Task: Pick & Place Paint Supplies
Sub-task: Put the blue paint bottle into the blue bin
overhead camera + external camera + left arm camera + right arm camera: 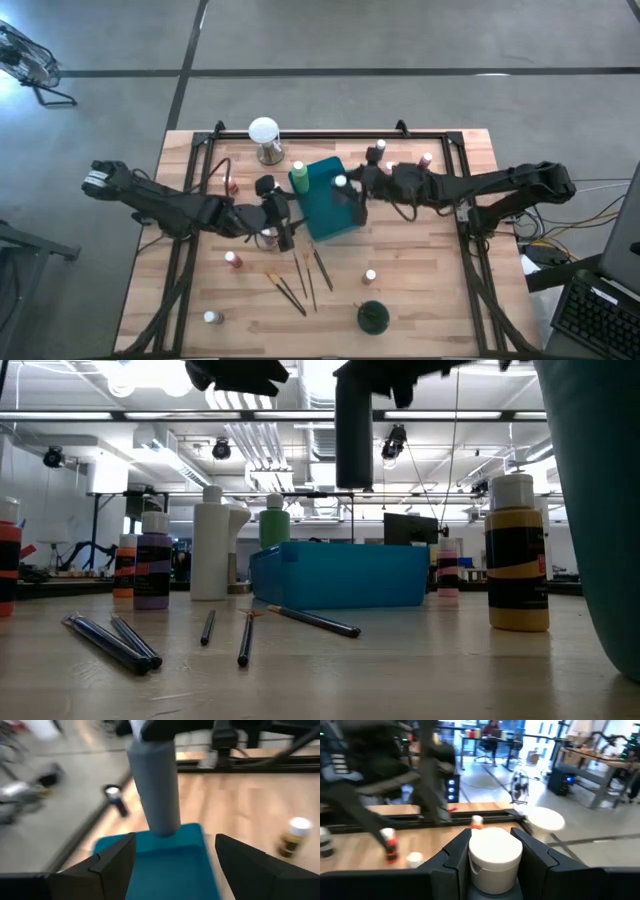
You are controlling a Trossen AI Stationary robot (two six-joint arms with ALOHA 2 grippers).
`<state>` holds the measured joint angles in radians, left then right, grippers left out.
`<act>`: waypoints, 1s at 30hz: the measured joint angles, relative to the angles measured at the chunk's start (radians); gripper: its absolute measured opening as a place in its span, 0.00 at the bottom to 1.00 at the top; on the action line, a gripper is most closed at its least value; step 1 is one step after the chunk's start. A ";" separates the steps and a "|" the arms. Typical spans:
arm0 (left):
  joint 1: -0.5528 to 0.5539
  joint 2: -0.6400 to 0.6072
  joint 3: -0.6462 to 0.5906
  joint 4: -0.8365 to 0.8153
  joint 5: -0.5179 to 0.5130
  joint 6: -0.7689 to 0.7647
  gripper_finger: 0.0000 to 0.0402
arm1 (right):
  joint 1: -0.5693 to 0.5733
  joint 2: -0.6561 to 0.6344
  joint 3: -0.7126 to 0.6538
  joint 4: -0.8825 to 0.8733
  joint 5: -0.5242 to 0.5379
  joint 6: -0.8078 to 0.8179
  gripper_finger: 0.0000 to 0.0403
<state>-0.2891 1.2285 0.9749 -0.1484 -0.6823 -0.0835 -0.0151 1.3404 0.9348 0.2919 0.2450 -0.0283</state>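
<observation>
My right gripper (348, 190) is shut on a grey bottle with a white cap (495, 851). The bottle hangs upright over the teal tray (325, 205); in the low view its dark body (353, 435) shows above the tray (340, 575). My left gripper (175, 865) stands open at the tray's left side (285, 218), fingers wide apart. The bottle (155, 790) is beyond them and nothing is between them. A green bottle (299, 178) stands at the tray's far left corner. Brushes (300, 280) lie on the table near the tray. My right gripper pinches the bottle's top end between its two fingers, which stand on either side of the white cap (495, 845). The fingers come in about level from the table's right. The bottle hangs upright below them, its bottom end (162, 827) clear above the tray.
A white globe on a metal base (264, 135) stands at the far edge. Small bottles dot the table (232, 258), (211, 317), (370, 275), (379, 148), (426, 158). A dark green round thing (372, 316) lies near the front. A black frame (200, 150) borders the tabletop.
</observation>
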 joint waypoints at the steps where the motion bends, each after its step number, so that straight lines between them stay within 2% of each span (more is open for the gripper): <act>1: -0.008 -0.003 -0.012 0.023 -0.025 0.010 0.68 | -0.029 0.010 -0.012 0.024 -0.021 0.007 0.28; 4: -0.023 -0.006 -0.044 0.088 -0.036 0.030 0.67 | -0.102 0.051 -0.026 0.093 -0.089 0.024 0.28; 10: -0.034 -0.013 -0.048 0.107 -0.041 0.068 0.66 | -0.181 0.147 -0.029 0.241 -0.136 -0.023 0.28; 18: -0.107 -0.120 -0.046 0.157 -0.042 0.143 0.66 | -0.252 0.238 -0.068 0.381 -0.205 -0.003 0.28; 26: -0.120 -0.173 -0.046 0.162 -0.035 0.172 0.65 | -0.268 0.334 -0.004 0.397 -0.213 -0.023 0.28; 30: -0.120 -0.189 -0.046 0.160 -0.034 0.187 0.65 | -0.276 0.394 0.027 0.414 -0.174 -0.024 0.28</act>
<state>-0.4088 1.0391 0.9287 0.0121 -0.7166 0.1034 -0.2912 1.7341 0.9619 0.7063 0.0714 -0.0526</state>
